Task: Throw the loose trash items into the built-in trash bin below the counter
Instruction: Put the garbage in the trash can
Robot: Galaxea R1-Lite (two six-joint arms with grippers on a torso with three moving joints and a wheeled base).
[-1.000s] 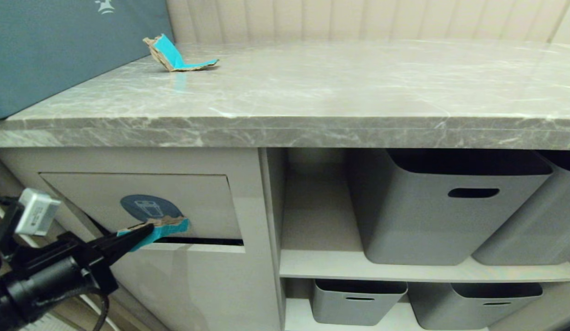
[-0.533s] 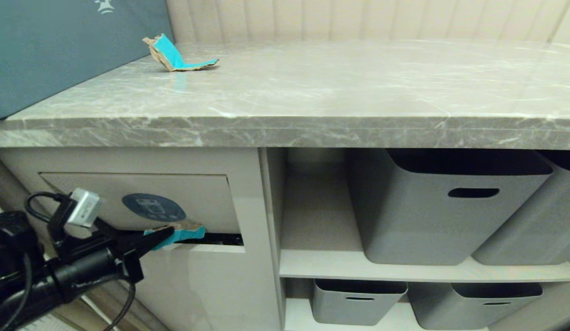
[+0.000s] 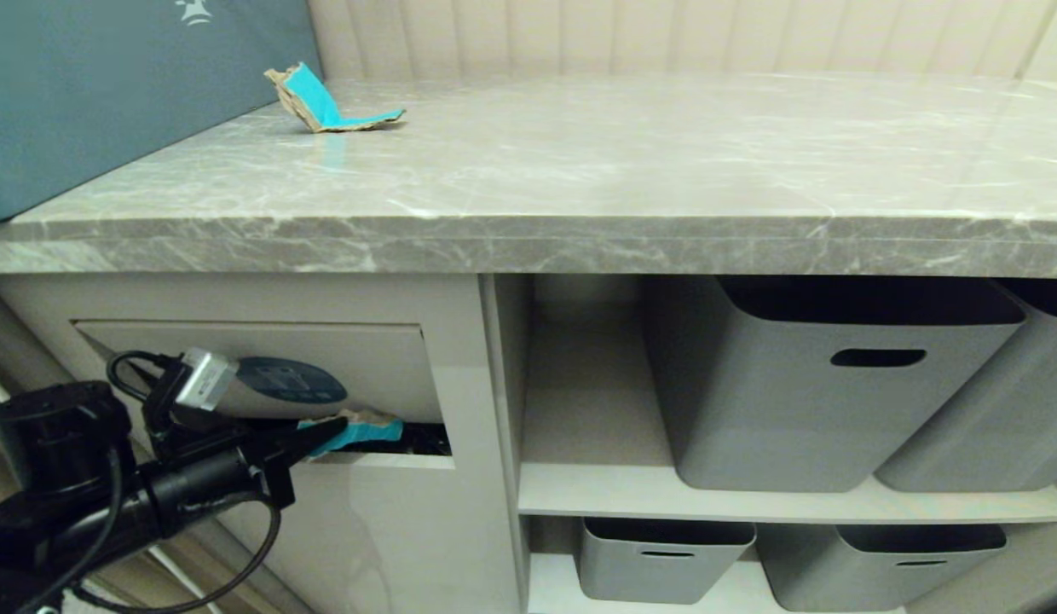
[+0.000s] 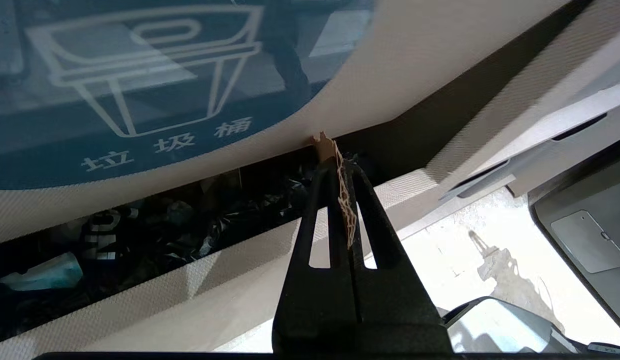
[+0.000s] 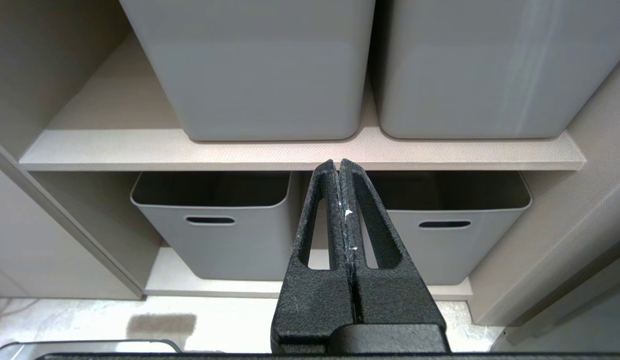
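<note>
My left gripper (image 3: 328, 432) is clamped on one cardboard scrap (image 3: 362, 429), its tip in the trash bin flap (image 3: 358, 375) gap — next, release. Second scrap (image 3: 328, 104) sits on the counter (image 3: 580, 170).

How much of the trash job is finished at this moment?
Two scraps not binned yet. The left gripper holds one turquoise cardboard scrap at the tilted bin flap, its tip in the dark slot. A second scrap waits on the counter.

A large teal-blue box (image 3: 111, 94) stands at the far left. Right of the cabinet, grey storage tubs (image 3: 827, 384) sit on two open shelves (image 3: 750, 505), two per shelf.
</note>
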